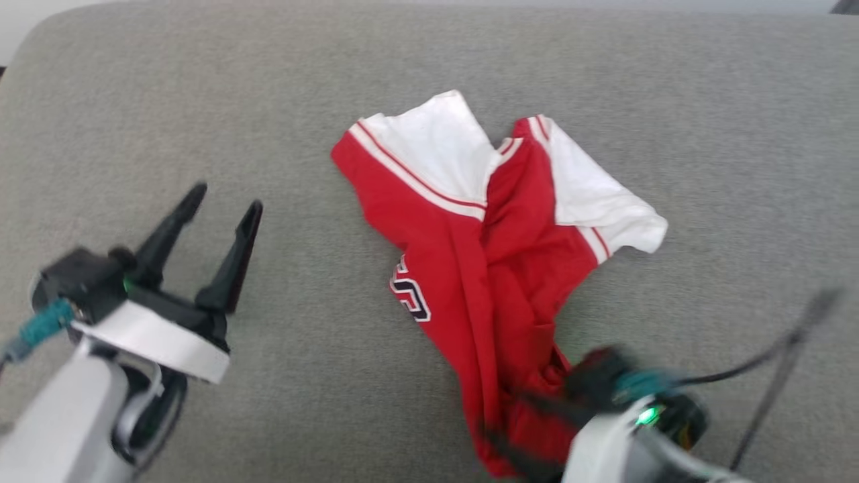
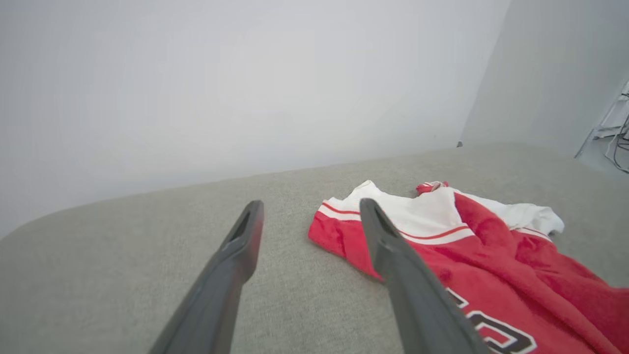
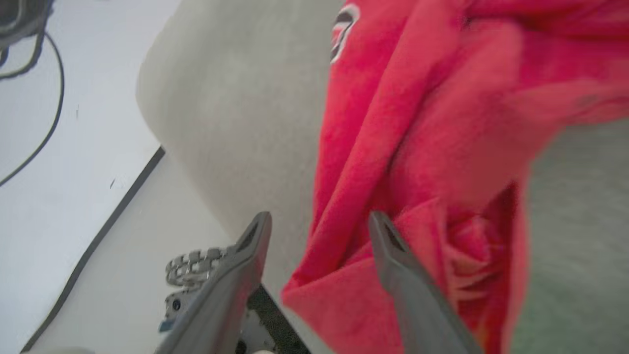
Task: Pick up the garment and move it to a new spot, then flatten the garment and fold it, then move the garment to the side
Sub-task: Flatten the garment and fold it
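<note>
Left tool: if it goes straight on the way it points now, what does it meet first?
Probably the pale wall behind the grey cushion: the open left tool points almost level, higher than the striped sleeve edge of the garment. Its finger nearer the garment should clear that edge.

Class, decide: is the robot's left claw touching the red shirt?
Apart. In the head view the open left claw sits beside the shirt, with a bare strip of grey cushion between them.
</note>
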`<state>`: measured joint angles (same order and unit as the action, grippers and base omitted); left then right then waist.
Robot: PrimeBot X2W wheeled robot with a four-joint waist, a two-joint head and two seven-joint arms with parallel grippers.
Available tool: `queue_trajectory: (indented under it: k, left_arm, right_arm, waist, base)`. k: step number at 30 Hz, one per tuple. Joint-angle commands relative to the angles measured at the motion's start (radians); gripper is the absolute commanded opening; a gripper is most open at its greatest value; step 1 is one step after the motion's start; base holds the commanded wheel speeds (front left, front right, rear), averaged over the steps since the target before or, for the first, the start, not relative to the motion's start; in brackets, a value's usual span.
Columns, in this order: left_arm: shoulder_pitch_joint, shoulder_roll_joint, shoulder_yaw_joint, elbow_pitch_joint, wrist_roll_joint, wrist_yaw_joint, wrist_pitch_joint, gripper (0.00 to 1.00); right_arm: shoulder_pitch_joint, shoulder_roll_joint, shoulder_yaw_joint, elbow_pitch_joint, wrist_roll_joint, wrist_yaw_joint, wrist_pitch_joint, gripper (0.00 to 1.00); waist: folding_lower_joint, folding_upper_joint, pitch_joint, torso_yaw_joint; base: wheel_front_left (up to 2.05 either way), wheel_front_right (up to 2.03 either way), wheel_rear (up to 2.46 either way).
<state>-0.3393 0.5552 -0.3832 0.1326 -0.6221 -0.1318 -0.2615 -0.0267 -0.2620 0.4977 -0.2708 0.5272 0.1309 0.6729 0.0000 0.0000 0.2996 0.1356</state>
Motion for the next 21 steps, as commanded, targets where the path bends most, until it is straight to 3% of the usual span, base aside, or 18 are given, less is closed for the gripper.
queue_trajectory:
  k: [1, 7, 10, 17, 20, 21]
  left_arm:
    - [-0.035, 0.024, -0.022, -0.014, -0.017, 0.002, -0.003, 1.0]
    - [-0.24, 0.188, -0.223, -0.101, -0.101, 0.002, 0.122, 1.0]
    - [-0.358, 0.228, -0.343, -0.118, -0.169, 0.002, 0.22, 1.0]
    - [-0.589, 0.251, -0.564, -0.05, -0.422, 0.002, 0.494, 1.0]
    - [-0.653, 0.251, -0.619, -0.004, -0.55, 0.002, 0.63, 1.0]
    - [-0.653, 0.251, -0.619, -0.004, -0.55, 0.002, 0.63, 1.0]
  right_arm:
    - [-0.01, 0.003, -0.028, -0.012, -0.003, 0.0, -0.031, 1.0]
    - [-0.011, -0.001, -0.154, -0.083, -0.009, 0.0, -0.18, 1.0]
    - [-0.023, 0.009, -0.227, -0.103, -0.048, 0.0, -0.253, 1.0]
    - [-0.054, 0.087, -0.338, -0.074, -0.176, 0.0, -0.435, 1.0]
    - [-0.069, 0.119, -0.345, -0.046, -0.193, 0.0, -0.509, 1.0]
    - [-0.069, 0.119, -0.345, -0.046, -0.193, 0.0, -0.509, 1.0]
  waist:
    - [0.0, 0.0, -0.007, -0.019]
    - [0.0, 0.0, 0.0, -0.101]
    - [0.0, 0.0, 0.023, -0.145]
    - [0.0, 0.0, 0.087, -0.247]
    - [0.0, 0.0, 0.103, -0.281]
    - [0.0, 0.0, 0.103, -0.281]
  base:
    - [0.0, 0.0, 0.0]
    - [0.0, 0.0, 0.0]
    - [0.0, 0.0, 0.0]
    - [0.0, 0.0, 0.0]
    - [0.0, 0.0, 0.0]
    - [0.0, 0.0, 0.0]
